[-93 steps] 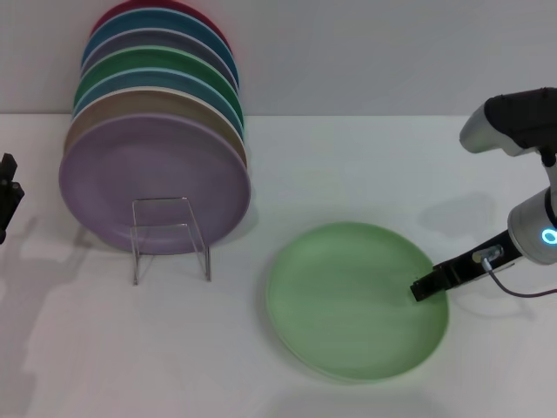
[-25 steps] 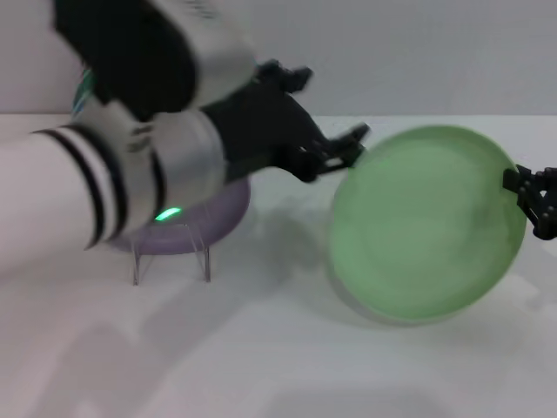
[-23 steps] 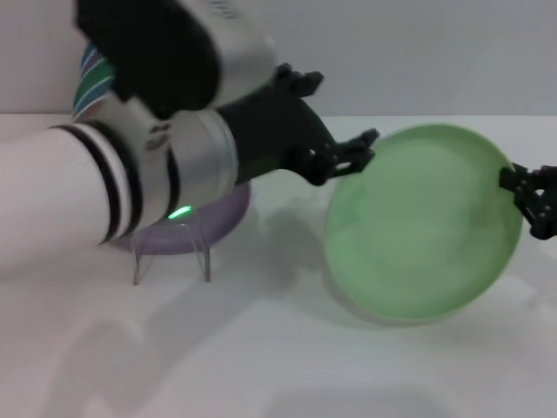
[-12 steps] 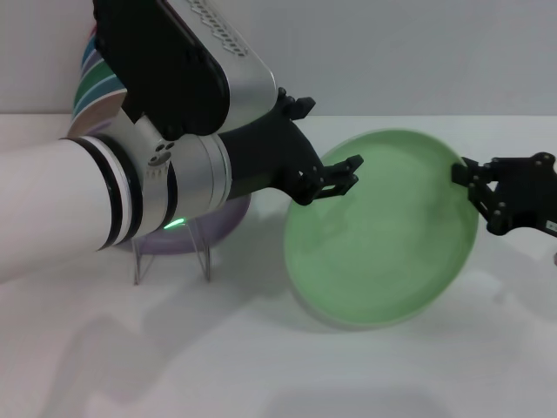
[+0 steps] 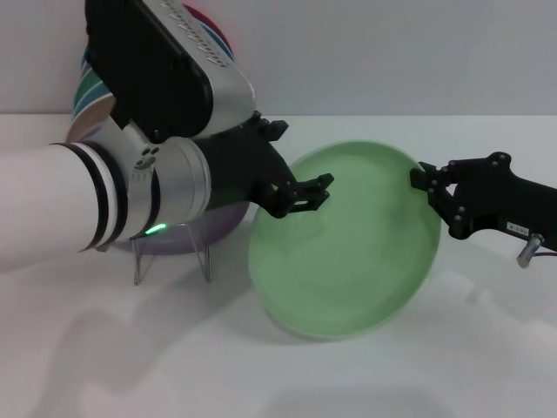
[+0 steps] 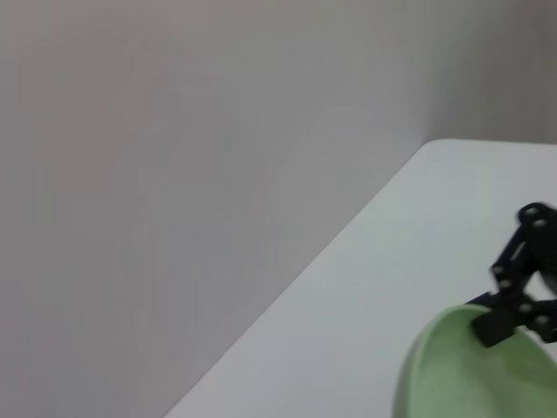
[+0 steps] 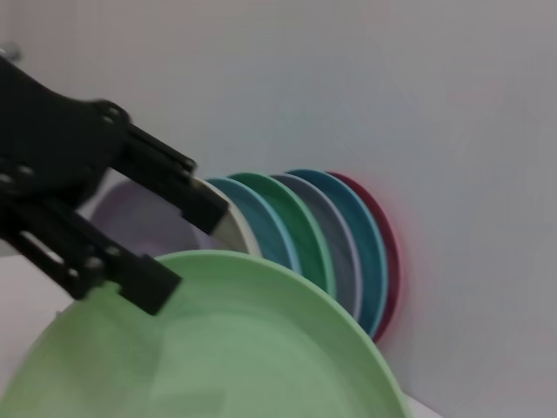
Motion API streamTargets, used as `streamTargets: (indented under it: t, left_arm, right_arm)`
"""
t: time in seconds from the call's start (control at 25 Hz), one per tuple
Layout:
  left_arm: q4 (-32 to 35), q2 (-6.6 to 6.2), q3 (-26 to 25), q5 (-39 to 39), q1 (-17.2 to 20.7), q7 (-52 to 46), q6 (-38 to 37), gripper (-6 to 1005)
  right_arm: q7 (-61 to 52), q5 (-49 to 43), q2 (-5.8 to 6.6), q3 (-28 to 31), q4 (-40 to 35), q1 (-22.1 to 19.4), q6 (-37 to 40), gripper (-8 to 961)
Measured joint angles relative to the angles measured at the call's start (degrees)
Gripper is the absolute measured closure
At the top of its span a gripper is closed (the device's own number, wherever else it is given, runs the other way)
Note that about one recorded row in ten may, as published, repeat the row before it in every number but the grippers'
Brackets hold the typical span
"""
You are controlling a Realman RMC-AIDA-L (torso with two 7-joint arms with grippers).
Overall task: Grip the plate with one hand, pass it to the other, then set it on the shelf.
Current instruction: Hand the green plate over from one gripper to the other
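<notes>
white table point(image 5: 418, 383) — the light-green plate point(image 5: 348, 244) is tilted up off it. we see the right gripper point(image 5: 432, 187) clenched on its rim; the left gripper point(image 5: 305, 193) spread at the opposite edge.

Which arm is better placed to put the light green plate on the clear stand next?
Probably the left. The left gripper is at the plate rim on the side nearest the shelf; the right gripper holds the far edge.

Left gripper point(image 5: 300, 193) and its arm hide most of the lilac plate point(image 5: 222, 218) and the plate stack point(image 5: 91, 83) behind. Light-green plate point(image 6: 474, 370) cut off at left wrist frame edge.
</notes>
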State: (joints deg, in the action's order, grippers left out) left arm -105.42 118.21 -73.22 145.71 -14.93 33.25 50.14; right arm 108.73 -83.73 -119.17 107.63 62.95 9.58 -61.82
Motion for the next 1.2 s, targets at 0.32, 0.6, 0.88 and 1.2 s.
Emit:
streamTargets:
  t: [0.32,0.6,0.88,1.2]
  left_arm:
    - [5.09,0.0,-1.12,-0.31,-2.55,-0.19,0.35,295]
    - [5.6,-0.04,-0.76,0.03,-3.03,2.48,1.06,311]
    - [5.13,0.06,-0.44,0.58,-2.4,4.37,0.28,399]
    - [5.26,0.08,-0.38,0.89,-1.66,5.44,-3.57,583]
  right_arm:
    - [0.03,0.63,-0.06,-1.15,0.59,-0.12,-0.62,934]
    - [0.04,0.76,-0.09,-1.21,0.88,0.08,-0.61,933]
    - [-0.19,0.77,-0.03,-0.98,0.99,0.15,-0.59,933]
    - [-0.25,1.17,-0.01,-1.06,0.94,0.03,-0.76,933]
